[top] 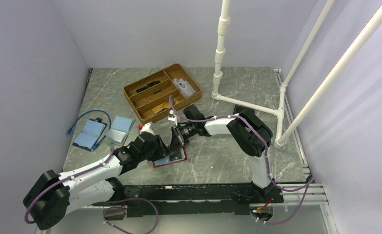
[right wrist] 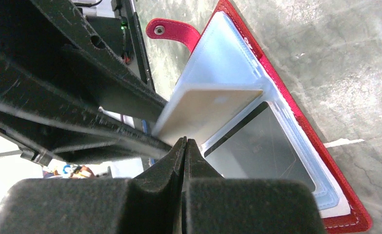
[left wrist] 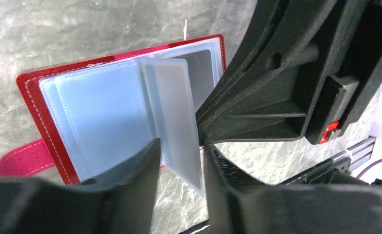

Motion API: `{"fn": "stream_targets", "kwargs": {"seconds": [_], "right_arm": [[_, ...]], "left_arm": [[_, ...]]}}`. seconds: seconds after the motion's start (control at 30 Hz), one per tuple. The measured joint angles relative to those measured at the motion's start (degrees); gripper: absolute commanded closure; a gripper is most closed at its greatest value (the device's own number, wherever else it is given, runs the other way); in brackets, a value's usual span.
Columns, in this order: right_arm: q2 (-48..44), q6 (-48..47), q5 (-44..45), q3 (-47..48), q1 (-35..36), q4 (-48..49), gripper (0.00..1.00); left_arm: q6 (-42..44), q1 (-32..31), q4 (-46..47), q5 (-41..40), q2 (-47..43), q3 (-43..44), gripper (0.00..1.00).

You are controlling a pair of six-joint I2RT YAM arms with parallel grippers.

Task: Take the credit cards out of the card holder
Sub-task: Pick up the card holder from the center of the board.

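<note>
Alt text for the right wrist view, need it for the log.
The right claw, fingers shut, meets the edge of a gold-tan card standing up among the clear pockets of the open red card holder. The dark left arm fills the upper left.

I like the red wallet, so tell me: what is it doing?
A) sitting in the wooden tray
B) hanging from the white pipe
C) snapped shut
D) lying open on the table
D: the red card holder lies open on the table, with its clear pockets showing.
</note>
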Motion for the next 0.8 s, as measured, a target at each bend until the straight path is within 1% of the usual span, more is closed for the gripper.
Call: {"fn": "stream_targets", "kwargs": {"seconds": [0.07,0.1,0.13,0.23,0.37,0.47,0.63,0.8], "right_arm": [[0.0,-1.9,0.6,0.9,0.2,-2.0,1.00],[0.0,-2.7,0.9,1.3,0.2,-2.9,1.00],[-0.1,-3.5,0.7,1.8,0.2,-4.1,1.00],[-0.6,-6.4,1.7,3.4,0.5,-7.8,1.00],[-1.5,-10.6,3.1,5.3,0.6,-12.2,0.93],[-1.6,-13.1,3.4,6.3,0.4,-14.7,0.85],[-1.6,-16.5,2.4,6.9,-0.6,-18.0,0.74],[-1.7,-18.3,-0.9,7.0,-2.9,-19.2,0.70]], "left_arm": [[-0.3,0.3,-0.3,-0.1,-0.5,-0.3,0.91],[-0.3,0.5,-0.5,-0.2,-0.9,-0.7,0.97],[-0.3,0.9,-1.2,-0.7,-1.1,-1.0,1.00],[-0.8,2.1,-2.0,-1.1,-1.4,-2.5,1.00],[-1.4,3.8,-0.9,-0.3,-3.2,-3.9,1.00],[-1.4,5.2,0.8,0.7,-5.0,-5.8,1.00],[0.9,6.1,3.9,1.6,-13.3,-11.2,1.00],[4.2,6.3,6.1,2.6,-26.8,-16.9,1.00]]}}
